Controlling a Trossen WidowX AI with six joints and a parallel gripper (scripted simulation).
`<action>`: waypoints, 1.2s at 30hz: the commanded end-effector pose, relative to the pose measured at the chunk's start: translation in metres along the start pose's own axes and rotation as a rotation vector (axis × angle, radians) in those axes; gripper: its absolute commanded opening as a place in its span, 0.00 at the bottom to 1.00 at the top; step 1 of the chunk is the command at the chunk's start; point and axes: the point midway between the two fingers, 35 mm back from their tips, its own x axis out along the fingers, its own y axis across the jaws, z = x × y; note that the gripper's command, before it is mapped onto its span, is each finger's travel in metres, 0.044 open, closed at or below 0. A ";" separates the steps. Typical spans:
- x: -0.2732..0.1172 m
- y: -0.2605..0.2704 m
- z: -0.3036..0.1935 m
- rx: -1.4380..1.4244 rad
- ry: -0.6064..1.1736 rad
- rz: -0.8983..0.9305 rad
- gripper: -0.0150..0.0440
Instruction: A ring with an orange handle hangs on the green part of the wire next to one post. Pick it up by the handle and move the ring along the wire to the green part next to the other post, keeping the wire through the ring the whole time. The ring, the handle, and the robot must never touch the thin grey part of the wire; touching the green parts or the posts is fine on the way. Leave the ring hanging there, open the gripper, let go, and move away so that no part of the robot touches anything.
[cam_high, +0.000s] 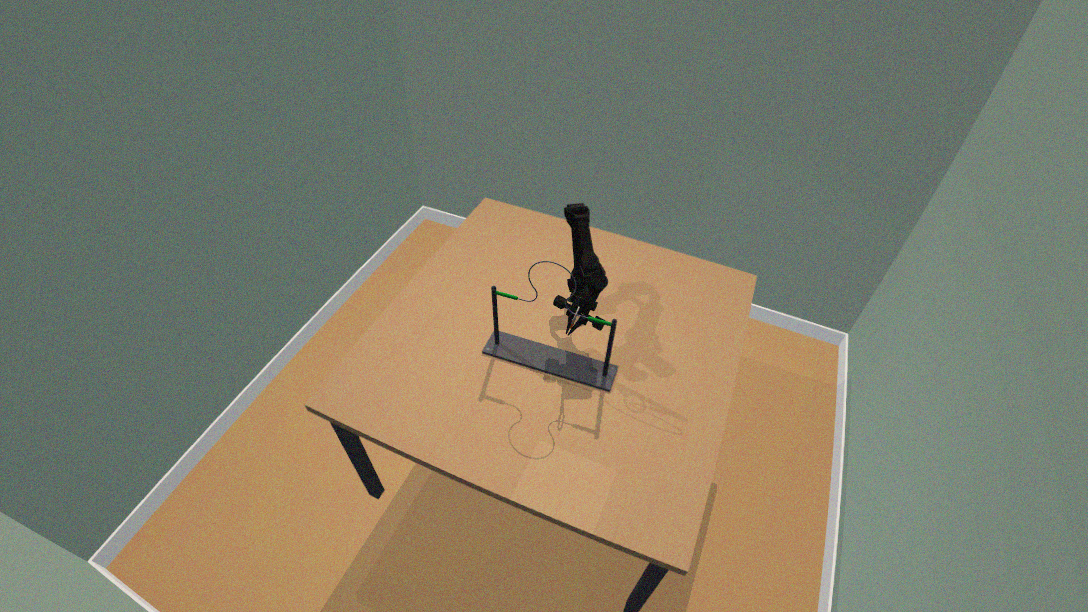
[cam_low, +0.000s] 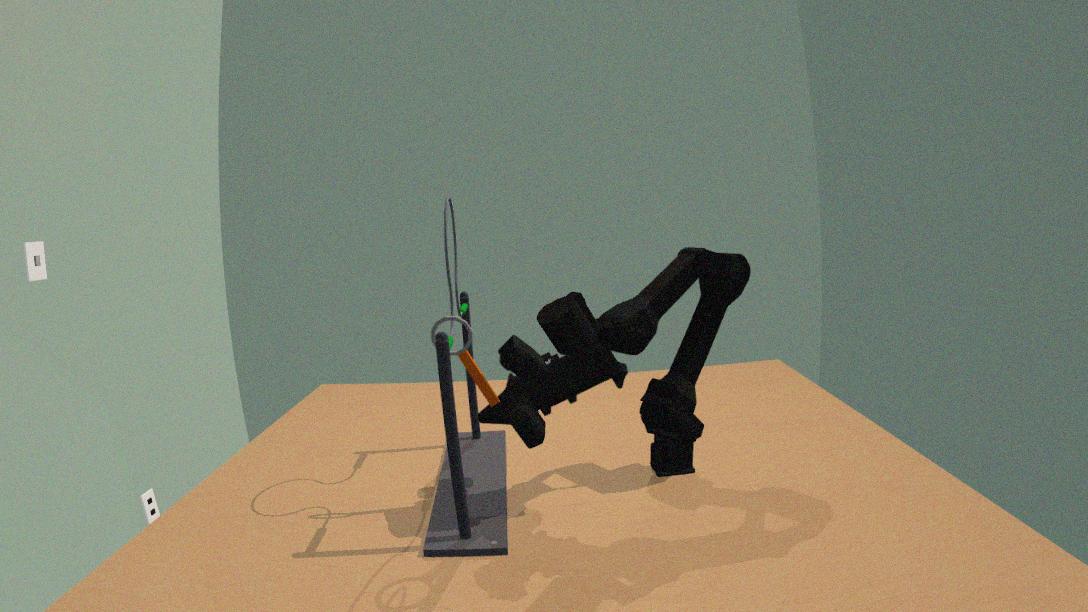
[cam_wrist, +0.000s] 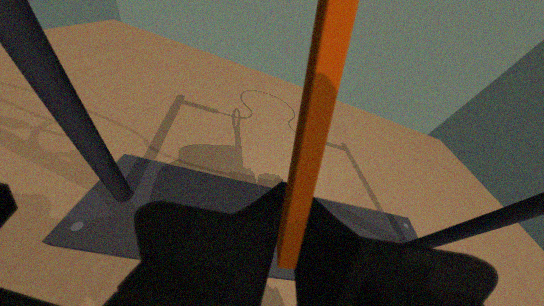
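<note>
My gripper (cam_low: 490, 411) (cam_wrist: 289, 189) is shut on the lower end of the orange handle (cam_low: 477, 376) (cam_wrist: 310, 135), which slopes up to the grey ring (cam_low: 432, 335). The ring is around the wire, close to the inner end of the right green part (cam_high: 601, 321) in the top view. That view shows the ring nearly edge-on, and I cannot tell its exact gap to the wire. The grey wire (cam_high: 544, 261) (cam_low: 445, 228) loops up toward the left green part (cam_high: 505, 294) (cam_low: 463, 307). The ring is out of the wrist view.
The right post (cam_high: 610, 350) (cam_low: 453, 441) (cam_wrist: 65, 90) and left post (cam_high: 495, 319) (cam_low: 471, 380) (cam_wrist: 475, 220) rise from a dark base (cam_high: 524, 350) (cam_low: 486, 525) (cam_wrist: 95, 235) on the wooden table (cam_high: 426, 411). The gripper is over the base's robot side. Shadows fall across the table.
</note>
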 end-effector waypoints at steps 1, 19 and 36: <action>-0.002 0.012 0.003 0.066 0.002 0.027 0.00; -0.008 0.044 0.008 0.170 0.011 0.076 0.00; -0.012 0.061 0.011 0.179 0.009 0.076 0.00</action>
